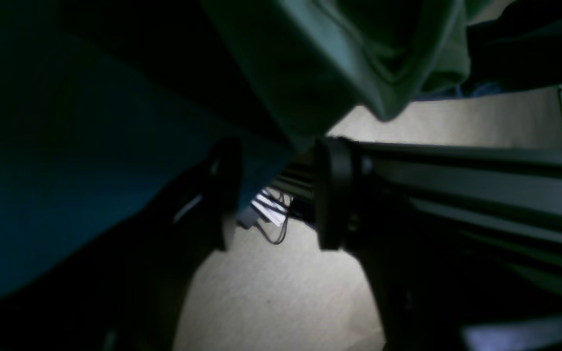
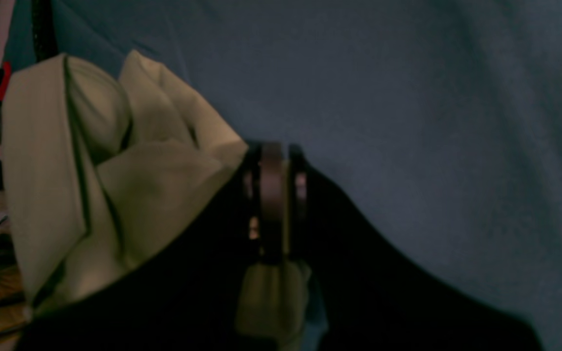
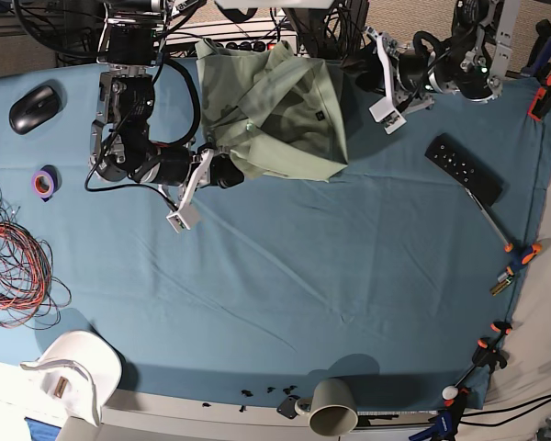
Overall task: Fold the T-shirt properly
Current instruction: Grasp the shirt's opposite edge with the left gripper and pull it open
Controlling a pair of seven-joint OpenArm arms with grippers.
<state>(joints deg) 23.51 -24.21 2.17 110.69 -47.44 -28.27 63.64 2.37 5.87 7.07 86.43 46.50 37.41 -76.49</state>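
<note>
Foreground items along the near edge of the blue table cloth (image 3: 285,276) include a grey-green mug (image 3: 333,406) standing upright and a white plastic holder (image 3: 73,372). Farther back, the right gripper (image 2: 273,195) has its jaws pressed together on a fold of the pale sage-green knit T-shirt (image 3: 275,110), which lies bunched at the far middle of the cloth. Beyond its far edge, the left gripper (image 1: 276,195) stands open and holds nothing, just below hanging shirt fabric.
</note>
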